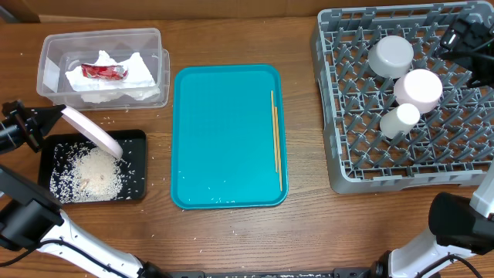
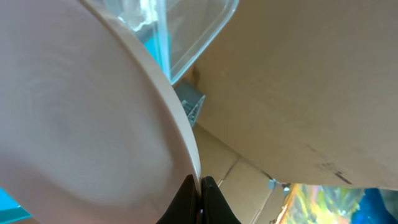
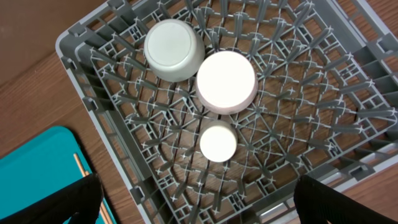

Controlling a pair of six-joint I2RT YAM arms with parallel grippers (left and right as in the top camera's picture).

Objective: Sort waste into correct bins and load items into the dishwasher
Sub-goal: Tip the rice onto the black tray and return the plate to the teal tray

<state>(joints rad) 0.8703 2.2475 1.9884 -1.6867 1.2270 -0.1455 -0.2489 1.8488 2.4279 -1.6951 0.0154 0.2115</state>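
Left end effector (image 2: 201,194) clenched on rim of tilted pink plate (image 1: 93,133) above black tray (image 1: 141,154) at worktop's left edge; dish rack (image 1: 347,166) lies well apart toward right edge, nearer right arm (image 1: 455,220).

Three upturned white round vessels (image 1: 417,89), two thin wooden chopsticks (image 1: 275,139), and one each of grey pegged rack (image 1: 355,166), teal plastic tray (image 1: 224,139), clear plastic tub (image 1: 50,58), black tray (image 1: 135,174), pale-pink plate (image 1: 93,131), crumpled white napkin (image 1: 139,77), red wrapper (image 1: 104,72).
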